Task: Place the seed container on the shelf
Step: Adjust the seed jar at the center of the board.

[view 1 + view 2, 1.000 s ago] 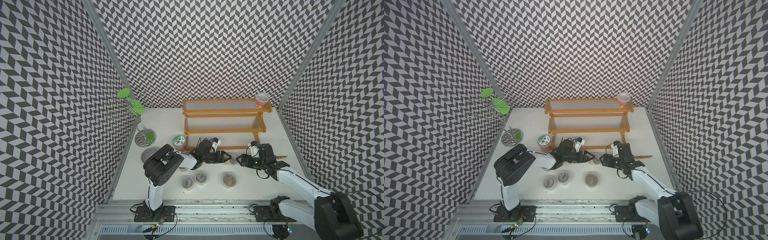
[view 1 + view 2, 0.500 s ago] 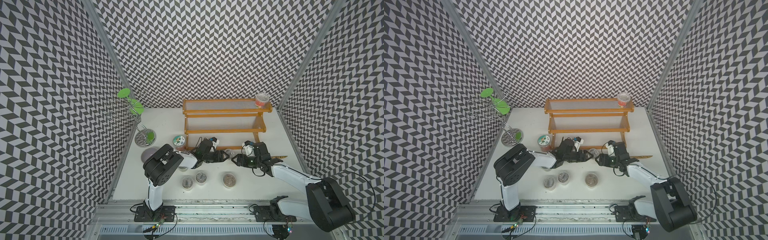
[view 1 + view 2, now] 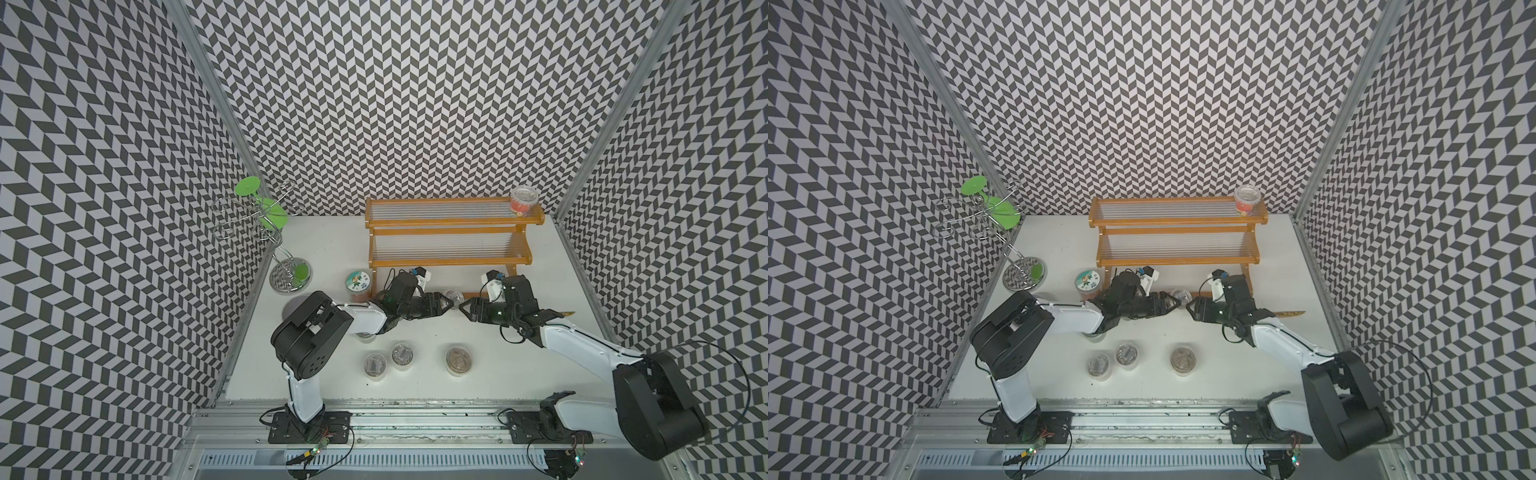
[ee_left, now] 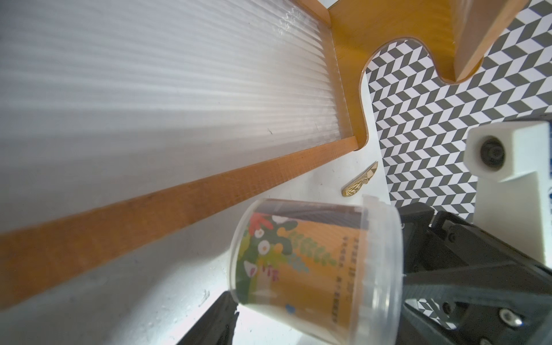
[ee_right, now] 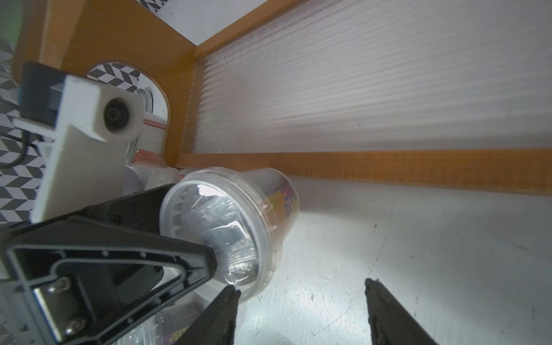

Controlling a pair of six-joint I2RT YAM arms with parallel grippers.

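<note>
The left fingers [image 4: 218, 325] hold the seed container [image 4: 313, 263] roughly upright. Its lid faces up, and the right fingers [image 5: 388, 316] are apart and empty. The shelf [image 4: 179, 191] is just beside the left fingers, so that arm is nearer.

Top views: bright, even, diffuse light from overhead; focus sharp throughout; black-and-white chevron wall panels [image 3: 415, 104] stretch toward the 9 and 3 o'clock edges. White tabletop [image 3: 519, 374]: shadows faint, soft-edged. Wrist views: strong wide-angle bowing. Orange-brown wooden shelf with clear ribbed tiers [image 4: 179, 194]: near parts blurred, broad grey shadow bands. Clear plastic seed container with orange floral label [image 4: 298, 268]: soft-focus; white glare on lid [image 5: 206, 215]; tabletop beside it overexposed.
</note>
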